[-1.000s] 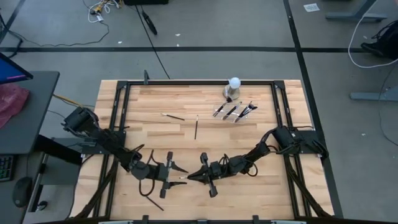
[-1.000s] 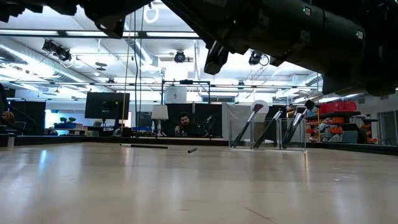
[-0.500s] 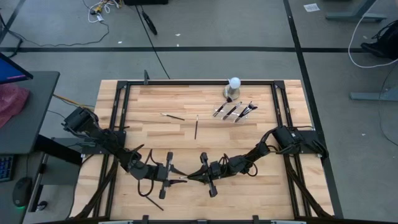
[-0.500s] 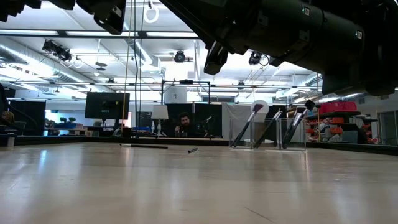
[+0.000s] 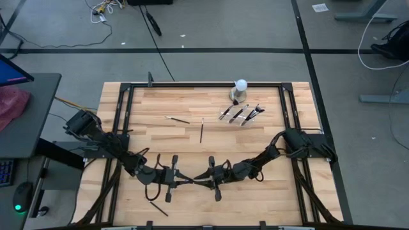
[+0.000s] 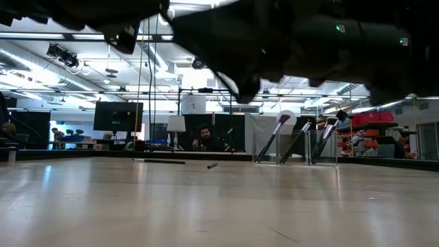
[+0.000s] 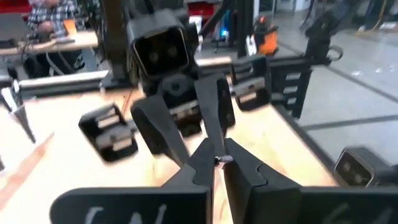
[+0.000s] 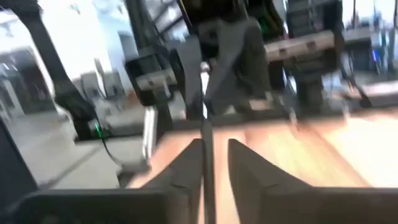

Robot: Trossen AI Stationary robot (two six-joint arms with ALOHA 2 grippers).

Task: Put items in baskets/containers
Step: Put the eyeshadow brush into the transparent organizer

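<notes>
**As one grip takes over, a brush hangs between two arms**

Where the two arms meet over the near part of the table [image 5: 281, 191], the left gripper [image 5: 177, 179] and right gripper [image 5: 203, 179] face each other tip to tip, with one slim makeup brush [image 5: 190, 181] bridging them. In the left wrist view the left fingers [image 7: 239, 177] are pinched together on the brush's end. In the right wrist view the right fingers [image 8: 245, 171] stand a little apart, with the handle running between them, so the left appears to carry it alone.

The risk, as I judge it, lies in that pinch. It sits at the very end of a thin, smooth handle, and the brush could swing or slip out once the arm moves. If the right jaws drag on the handle as they back away, they could pull it askew.

Another brush [image 5: 158, 208] lies on the wood beside the left arm. Farther out, two loose brushes [image 5: 201, 130] rest mid-table, well apart from both grippers. Beyond them the clear tray [image 6: 307, 145] already holds several leaning brushes [image 6: 277, 137], with a white ball [image 5: 241, 84] just behind it.

The tabletop is pale butcher-block wood inside a black frame. Behind it is an open workshop with ceiling lights, a dark monitor [image 6: 118, 115] and a seated person [image 6: 202, 136].
</notes>
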